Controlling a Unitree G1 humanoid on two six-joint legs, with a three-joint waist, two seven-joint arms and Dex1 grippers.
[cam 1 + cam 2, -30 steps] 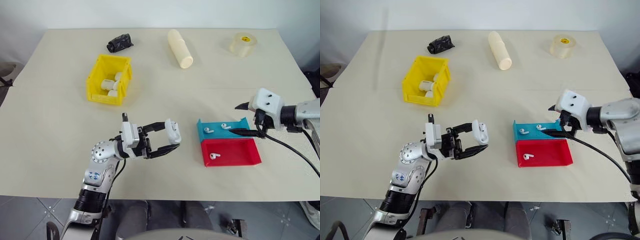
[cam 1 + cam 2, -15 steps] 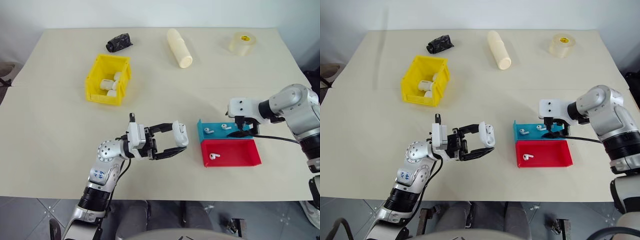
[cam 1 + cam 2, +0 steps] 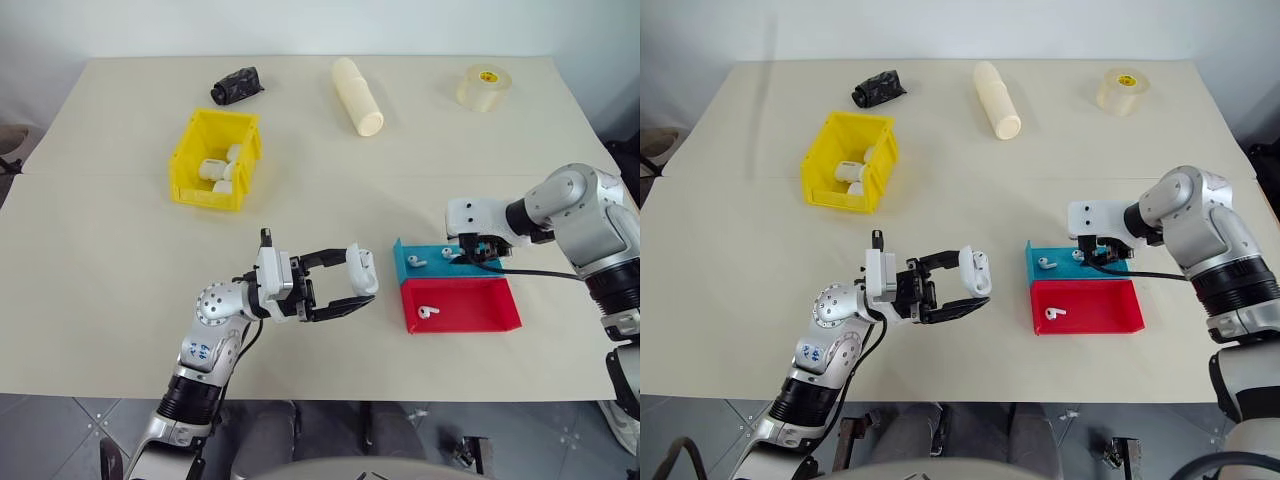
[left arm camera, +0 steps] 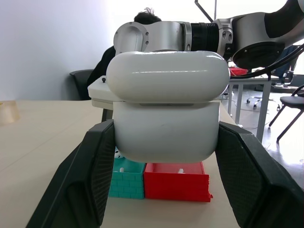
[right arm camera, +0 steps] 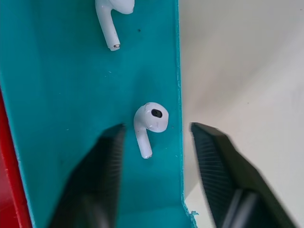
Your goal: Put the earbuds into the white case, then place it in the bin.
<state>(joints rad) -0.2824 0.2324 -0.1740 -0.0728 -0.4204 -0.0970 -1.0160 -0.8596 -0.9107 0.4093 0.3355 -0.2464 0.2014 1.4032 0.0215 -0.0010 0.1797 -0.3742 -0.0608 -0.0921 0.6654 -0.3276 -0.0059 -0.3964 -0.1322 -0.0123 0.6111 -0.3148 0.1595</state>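
Observation:
My left gripper (image 3: 352, 280) is shut on the white case (image 3: 362, 268), holding it off the table near the middle front; its lid is open. Two earbuds (image 3: 417, 262) (image 3: 447, 253) lie in the blue tray (image 3: 430, 273), and another earbud (image 3: 430, 312) lies in the red tray (image 3: 470, 305). My right gripper (image 5: 156, 127) points down into the blue tray, open, its fingers either side of one earbud (image 5: 151, 121) without touching it. The yellow bin (image 3: 190, 160) stands at the back left with white items inside.
A cream cylinder (image 3: 360, 96), a roll of clear tape (image 3: 485, 87) and a crumpled black object (image 3: 238, 84) lie along the far edge. The blue and red trays sit one behind the other at the front right.
My right gripper swung in from the right, tipped down into the blue tray, and its fingers narrowed around an earbud. The left gripper still holds the case in place.

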